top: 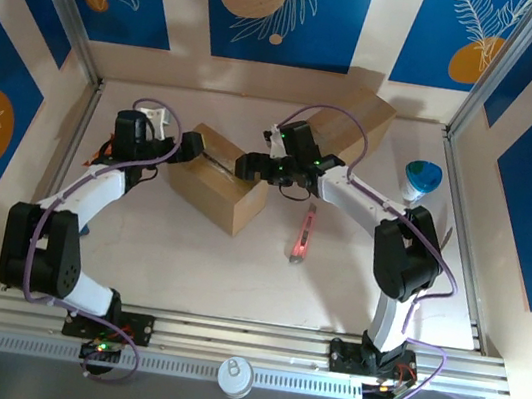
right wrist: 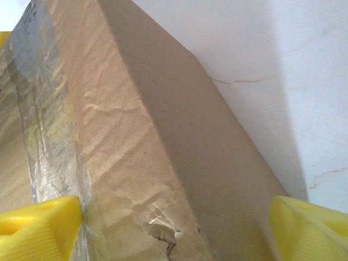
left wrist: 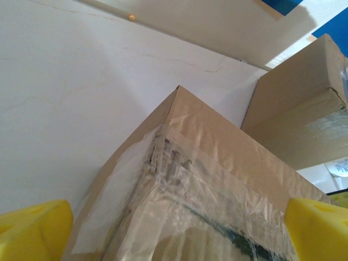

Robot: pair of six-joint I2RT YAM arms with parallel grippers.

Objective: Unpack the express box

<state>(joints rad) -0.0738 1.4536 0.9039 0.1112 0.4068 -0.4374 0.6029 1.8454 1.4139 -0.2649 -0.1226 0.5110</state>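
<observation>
None of the unpacking shows as done. The express box [top: 216, 180] sits a little left of centre in the top view on the pale surface [top: 196, 259]. Its flaps are down and wrinkled clear tape [left wrist: 179, 179] covers its end. I cannot tell whether the top seam is slit.

My left claw [top: 192, 144] is spread wide astride the box's left corner, with its yellow pads [left wrist: 32, 231] on either side. I cannot tell whether they press the cardboard. My right claw [top: 248, 166] is wide too, straddling the opposite end, with one pad [right wrist: 38, 228] right against the taped edge.

A red cutter [top: 304, 236] lies apart at the box's lower right, in neither claw. A second carton [top: 354, 122] stands behind at the upper right.

I judge the job barely begun: the seal has to be cut, the flaps opened and the contents lifted out.
</observation>
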